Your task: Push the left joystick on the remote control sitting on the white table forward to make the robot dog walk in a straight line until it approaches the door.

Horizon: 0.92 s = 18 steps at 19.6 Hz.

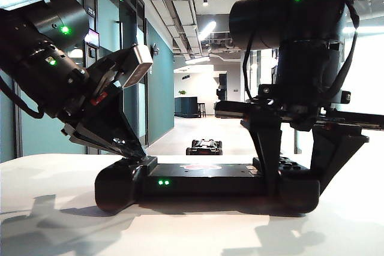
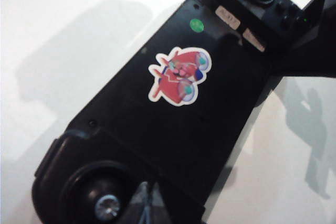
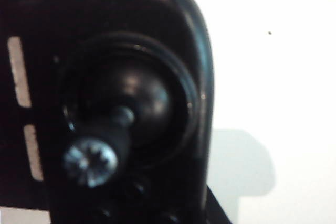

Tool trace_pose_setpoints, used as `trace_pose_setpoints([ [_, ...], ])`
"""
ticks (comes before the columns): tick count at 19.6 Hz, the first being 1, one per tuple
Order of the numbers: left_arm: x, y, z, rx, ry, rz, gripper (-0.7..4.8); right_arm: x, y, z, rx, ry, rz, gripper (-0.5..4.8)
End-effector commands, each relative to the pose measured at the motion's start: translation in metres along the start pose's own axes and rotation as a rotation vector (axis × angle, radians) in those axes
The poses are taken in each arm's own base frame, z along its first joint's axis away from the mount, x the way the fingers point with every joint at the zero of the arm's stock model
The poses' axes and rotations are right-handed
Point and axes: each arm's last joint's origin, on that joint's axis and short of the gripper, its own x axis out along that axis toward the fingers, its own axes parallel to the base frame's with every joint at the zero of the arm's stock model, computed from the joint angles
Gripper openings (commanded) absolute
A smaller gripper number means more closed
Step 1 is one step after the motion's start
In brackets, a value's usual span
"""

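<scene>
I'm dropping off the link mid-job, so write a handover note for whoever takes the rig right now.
Left gripper: jaws shut, tip down at the left end of the remote control, right beside the left joystick; I cannot tell whether they touch.
Right gripper: jaws straddle the remote's right end and appear to clamp it.
The remote lies flat on the white table. The robot dog is on the corridor floor beyond it.
Done: remote steadied, left tip placed.
Left: push the stick forward and watch the dog until it nears the door.
</scene>
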Motion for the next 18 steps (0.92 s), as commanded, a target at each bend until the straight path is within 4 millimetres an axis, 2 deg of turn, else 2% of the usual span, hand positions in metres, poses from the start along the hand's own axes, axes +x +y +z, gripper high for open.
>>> trace_pose_setpoints([
  [1,0.0003,0.0011,0.0033,0.014,-0.023,0.01,-0.05,-0.0003,-0.0001,-0.0014,0.0,0.019,0.01,1.74],
  [18,0.0062,0.0054,0.0037,0.025,-0.04,0.01,-0.06,-0.0003,-0.0006,-0.0022,-0.018,0.027,0.005,1.74],
])
